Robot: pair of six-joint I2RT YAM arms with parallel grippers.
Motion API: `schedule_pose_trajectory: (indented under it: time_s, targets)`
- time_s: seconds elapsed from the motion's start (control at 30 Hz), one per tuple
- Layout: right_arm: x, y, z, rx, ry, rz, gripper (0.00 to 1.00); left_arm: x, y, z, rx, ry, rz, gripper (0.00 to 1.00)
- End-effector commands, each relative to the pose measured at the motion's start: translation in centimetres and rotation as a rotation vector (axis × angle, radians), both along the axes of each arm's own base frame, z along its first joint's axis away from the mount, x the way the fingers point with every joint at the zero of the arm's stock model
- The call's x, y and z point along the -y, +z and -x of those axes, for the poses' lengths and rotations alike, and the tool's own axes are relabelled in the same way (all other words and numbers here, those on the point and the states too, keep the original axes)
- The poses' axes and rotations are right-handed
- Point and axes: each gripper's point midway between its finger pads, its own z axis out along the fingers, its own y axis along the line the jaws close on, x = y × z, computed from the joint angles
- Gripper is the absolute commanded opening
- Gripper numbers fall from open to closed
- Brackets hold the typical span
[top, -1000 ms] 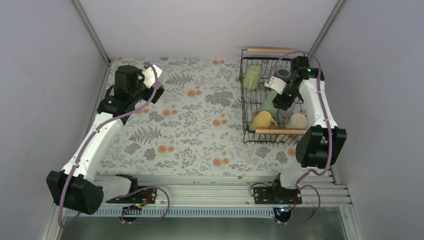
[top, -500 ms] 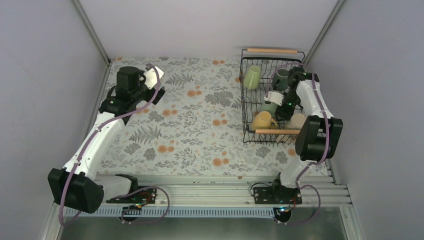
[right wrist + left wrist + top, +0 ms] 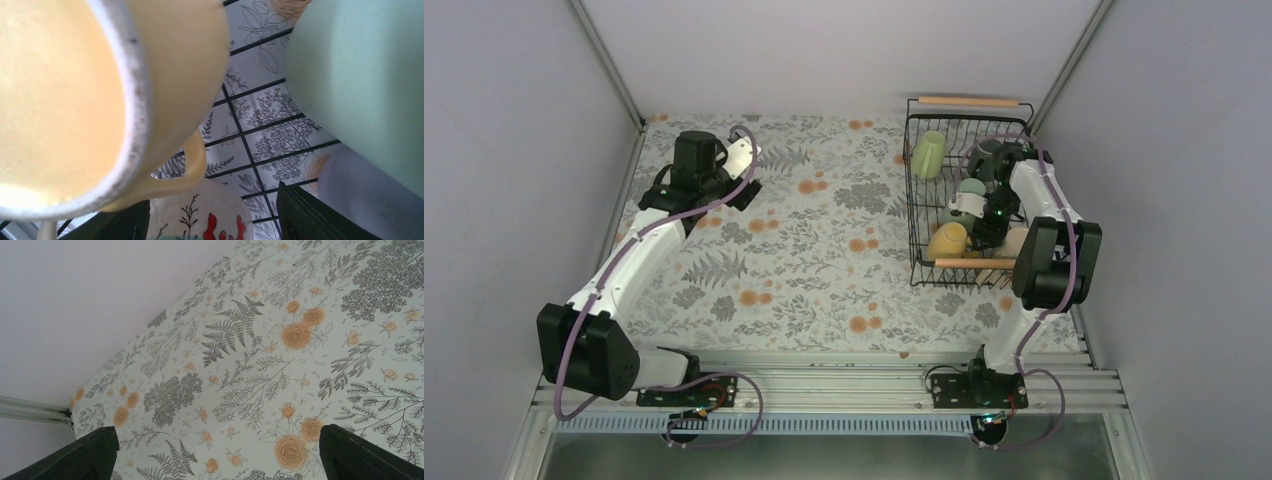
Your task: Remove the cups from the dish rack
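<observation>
The yellow cup (image 3: pixel 75 100) lies at 7 o'clock in the dish rack (image 3: pixel 910 205), which stands at 2 o'clock on the flowered bench (image 3: pixel 804 260). The cup's mouth and handle fill the left half of the right wrist view. The mint green cup (image 3: pixel 360 75) is just beside it at the rack's middle, and the lavender cup (image 3: pixel 365 195) is tucked below that. The right hand (image 3: pixel 212 215) sits low among them with its fingers spread and nothing pinched. From where I stand, the trouble is crowding. If the hand closes here, a finger may catch a floor wire or shove the yellow cup into the mint one. The glossy sides look likely to slip if pinched off-centre, and a handle could snag the wire on the lift. Something white with a red and black print (image 3: pixel 192 212) lies right between the fingers; I cannot tell what it is. The olive green cup (image 3: pixel 928 155) at 10 o'clock, the dark green cup (image 3: pixel 987 155) at 1 o'clock and the beige cup (image 3: pixel 1016 240) at 5 o'clock leave little room. The left hand (image 3: pixel 220 455) hangs spread wide over bare cloth at 10 o'clock, well apart.
</observation>
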Motion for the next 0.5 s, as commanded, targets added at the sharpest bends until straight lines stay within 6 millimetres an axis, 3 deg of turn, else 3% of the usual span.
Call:
schedule_pose_trajectory:
  time_s: [0.0, 0.2, 0.47]
  targets:
    - [-0.6, -0.2, 1.2, -0.029, 0.044, -0.036, 0.66, 0.4, 1.0, -0.6, 0.024, -0.022, 0.002, 1.0]
    - [-1.6, -0.5, 2.1, -0.042, 0.065, -0.08, 0.56, 0.9, 0.5, -1.3, -0.002, -0.031, 0.007, 1.0]
    - [-2.8, -0.2, 2.0, -0.029, 0.061, -0.149, 0.28, 1.1, 0.3, -1.7, -0.01, -0.034, 0.006, 1.0]
